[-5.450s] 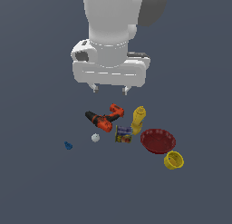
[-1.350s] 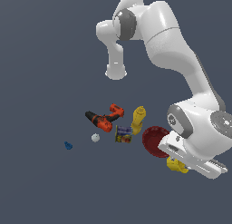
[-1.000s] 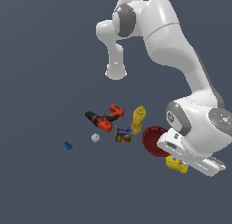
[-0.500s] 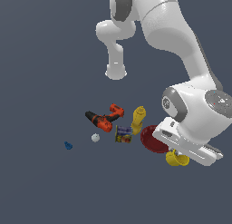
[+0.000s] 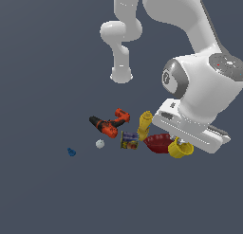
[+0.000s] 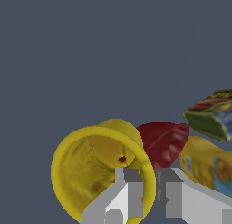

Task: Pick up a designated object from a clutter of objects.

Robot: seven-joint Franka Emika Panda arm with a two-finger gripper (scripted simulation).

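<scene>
From my remote station I see the white arm bent low over the exterior view's right side, its fingers [image 6: 145, 191] clamped on the rim of the yellow cup [image 5: 179, 149], one finger inside the mouth and the other outside against the wall. In the wrist view the yellow cup [image 6: 97, 171] lies tilted with its open mouth toward the camera, and a small dark red spot shows inside near its base. The cup sits at the exterior view's right end of the clutter, touching or just beside the red bowl [image 5: 158, 143], which is tipped on edge. The yellow bottle [image 5: 144, 125] stands just beyond the bowl; in the wrist view its label [image 6: 217, 171] shows blue and orange patches, but I cannot read any writing on it. The labelled can [image 5: 129, 140] lies just beside the bottle; its wrapper [image 6: 212, 116] shows green, red, yellow and blue bands, with lettering too blurred to make out. The orange-and-black power drill [image 5: 109, 124] lies on its side farther toward the exterior view's left, with no brand mark I can read. The small white ball [image 5: 99, 144] rests near the drill, and the tiny blue piece [image 5: 71, 152] sits well apart from everything on the plain dark grey surface [image 5: 47, 195].
</scene>
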